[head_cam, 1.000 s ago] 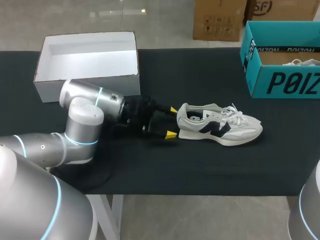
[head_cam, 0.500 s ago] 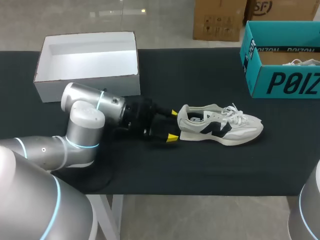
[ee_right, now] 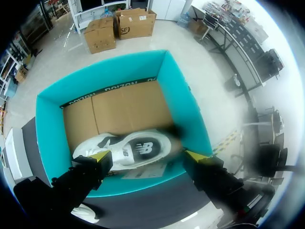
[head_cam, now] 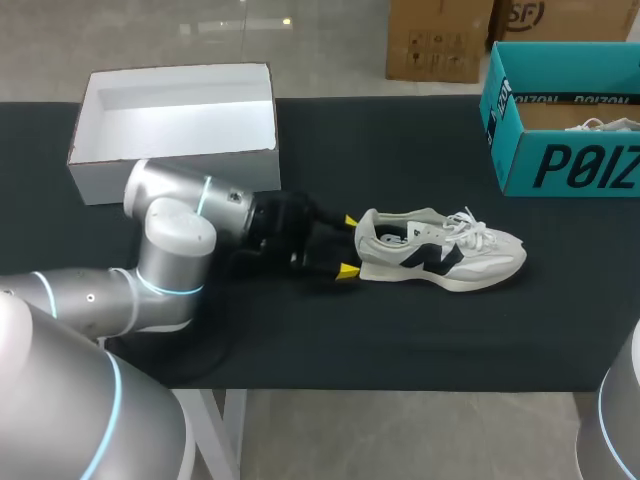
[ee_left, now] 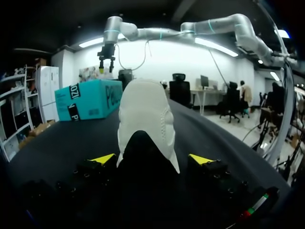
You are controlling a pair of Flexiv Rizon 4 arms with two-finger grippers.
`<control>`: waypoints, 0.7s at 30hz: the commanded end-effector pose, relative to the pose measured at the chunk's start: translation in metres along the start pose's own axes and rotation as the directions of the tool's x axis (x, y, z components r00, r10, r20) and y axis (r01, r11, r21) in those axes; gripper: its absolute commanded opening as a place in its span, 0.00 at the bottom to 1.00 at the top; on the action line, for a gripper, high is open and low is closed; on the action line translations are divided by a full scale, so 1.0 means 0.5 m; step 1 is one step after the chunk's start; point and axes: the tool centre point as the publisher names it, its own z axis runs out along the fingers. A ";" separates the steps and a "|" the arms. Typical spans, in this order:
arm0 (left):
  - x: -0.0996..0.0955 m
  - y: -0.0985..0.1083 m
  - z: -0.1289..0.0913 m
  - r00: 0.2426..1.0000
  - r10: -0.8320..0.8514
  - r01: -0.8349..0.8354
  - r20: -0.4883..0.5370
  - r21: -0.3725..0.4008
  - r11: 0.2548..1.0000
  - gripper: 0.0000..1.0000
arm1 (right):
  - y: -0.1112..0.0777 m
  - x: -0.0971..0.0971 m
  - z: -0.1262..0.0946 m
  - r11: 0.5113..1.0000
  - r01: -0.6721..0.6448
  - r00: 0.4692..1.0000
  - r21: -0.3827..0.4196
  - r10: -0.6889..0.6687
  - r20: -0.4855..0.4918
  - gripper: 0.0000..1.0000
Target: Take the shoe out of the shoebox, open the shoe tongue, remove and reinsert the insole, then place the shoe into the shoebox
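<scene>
Progress, we judge, is early: the white-and-black lace-up sneaker (head_cam: 440,250) lies on the black table (head_cam: 420,340), out of the teal cardboard shoebox (head_cam: 560,165), our left gripper (head_cam: 347,245) spread around its heel, our right gripper (ee_right: 147,156) spread above the box, with tongue, insole and repacking left to do.

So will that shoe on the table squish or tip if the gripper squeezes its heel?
The sneaker probably squishes a little, since its heel looks soft and padded. It likely won't tip, because it sits flat on its wide sole.
</scene>
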 end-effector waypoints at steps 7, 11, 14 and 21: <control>-0.026 0.007 0.027 1.000 -0.009 0.008 -0.024 -0.034 0.999 1.00 | 0.001 0.000 0.000 1.000 -0.001 1.000 0.000 0.001 0.000 1.00; -0.029 0.013 0.035 1.000 -0.014 0.013 -0.026 -0.049 0.999 1.00 | 0.001 0.000 0.000 1.000 -0.001 1.000 0.000 0.001 0.000 1.00; -0.029 0.020 0.042 0.999 -0.022 0.021 -0.026 -0.049 0.999 1.00 | 0.001 0.000 0.000 1.000 -0.001 1.000 0.000 0.001 0.000 1.00; -0.025 0.029 0.047 0.999 -0.032 0.031 -0.023 -0.048 0.998 1.00 | 0.001 0.000 0.000 1.000 -0.001 1.000 0.000 0.001 0.000 1.00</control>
